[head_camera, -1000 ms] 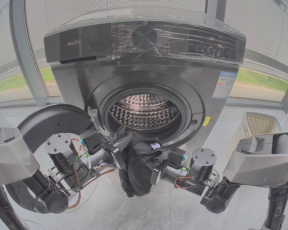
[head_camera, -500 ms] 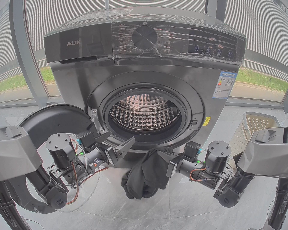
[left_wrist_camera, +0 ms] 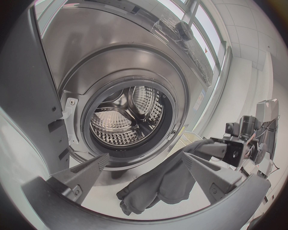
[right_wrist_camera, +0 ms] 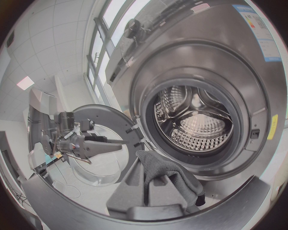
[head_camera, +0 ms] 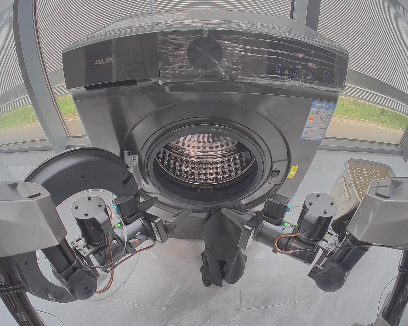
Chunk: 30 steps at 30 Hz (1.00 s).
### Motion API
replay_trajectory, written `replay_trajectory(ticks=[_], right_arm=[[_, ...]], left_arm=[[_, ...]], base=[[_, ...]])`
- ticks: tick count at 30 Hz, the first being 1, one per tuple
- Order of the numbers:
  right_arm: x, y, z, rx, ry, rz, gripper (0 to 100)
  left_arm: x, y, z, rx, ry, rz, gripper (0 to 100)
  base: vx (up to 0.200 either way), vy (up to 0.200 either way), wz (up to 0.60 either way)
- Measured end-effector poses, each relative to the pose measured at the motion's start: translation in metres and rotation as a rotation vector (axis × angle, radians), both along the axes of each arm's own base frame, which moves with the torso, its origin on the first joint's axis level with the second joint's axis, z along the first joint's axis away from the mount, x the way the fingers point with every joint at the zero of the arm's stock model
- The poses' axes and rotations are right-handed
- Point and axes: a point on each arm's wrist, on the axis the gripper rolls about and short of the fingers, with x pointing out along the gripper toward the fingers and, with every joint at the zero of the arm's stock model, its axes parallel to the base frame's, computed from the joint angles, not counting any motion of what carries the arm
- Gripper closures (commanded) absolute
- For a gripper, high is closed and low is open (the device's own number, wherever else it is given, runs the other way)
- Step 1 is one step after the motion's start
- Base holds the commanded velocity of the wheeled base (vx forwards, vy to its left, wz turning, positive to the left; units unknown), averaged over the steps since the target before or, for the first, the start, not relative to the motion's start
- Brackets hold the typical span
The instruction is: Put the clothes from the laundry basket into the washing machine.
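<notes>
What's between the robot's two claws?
The dark garment hangs between them in the head view, pinched by the right gripper; the left gripper is open and empty.

floor — grey tiles | windows behind | grass — outside

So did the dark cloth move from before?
Yes. The dark grey cloth left the round opening's lower rim on the grey washing machine and now hangs lower, toward the robot's right, from the right pincer.
</notes>
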Motion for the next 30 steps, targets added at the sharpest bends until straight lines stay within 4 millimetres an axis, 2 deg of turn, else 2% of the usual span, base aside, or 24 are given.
replay_trajectory(ticks=[5,19,30], right_arm=[[-0.009,-0.003,0.014,0.003,-0.015,0.062,100],[-0.053,-0.021,0.039,-0.085,0.095,0.189,100],[-0.06,-0.033,0.036,-0.266,0.125,0.194,100]], left_arm=[[0.0,0.001,-0.006,0.013,0.021,-0.001,0],[0.0,0.003,-0.012,0.025,0.041,0.006,0],[-0.009,0.006,-0.02,0.058,0.079,-0.025,0]], base=[[0.0,0.0,0.0],[0.0,0.0,0.0],[0.0,0.0,0.0]])
